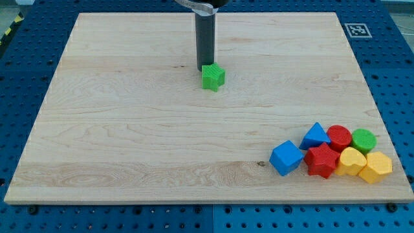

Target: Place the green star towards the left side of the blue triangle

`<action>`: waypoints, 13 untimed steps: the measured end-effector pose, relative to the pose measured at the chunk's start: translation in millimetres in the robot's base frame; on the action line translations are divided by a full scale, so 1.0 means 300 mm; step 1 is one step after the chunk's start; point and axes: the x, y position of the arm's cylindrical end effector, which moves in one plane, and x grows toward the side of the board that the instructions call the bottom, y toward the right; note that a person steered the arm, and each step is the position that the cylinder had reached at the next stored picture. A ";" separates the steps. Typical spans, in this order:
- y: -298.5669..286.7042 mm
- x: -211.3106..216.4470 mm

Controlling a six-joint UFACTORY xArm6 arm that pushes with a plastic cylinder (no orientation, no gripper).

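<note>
The green star lies on the wooden board, a little above the view's middle. My tip is at its upper left edge, touching or nearly touching it. The blue triangle sits far off at the view's lower right, at the upper left of a cluster of blocks.
The cluster at the lower right holds a blue cube, a red star, a red cylinder, a green cylinder, a yellow heart-like block and a yellow hexagon. The board's right edge is near them.
</note>
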 end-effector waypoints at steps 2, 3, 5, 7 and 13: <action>0.055 0.036; 0.055 0.057; -0.053 0.056; 0.069 0.154; 0.344 0.227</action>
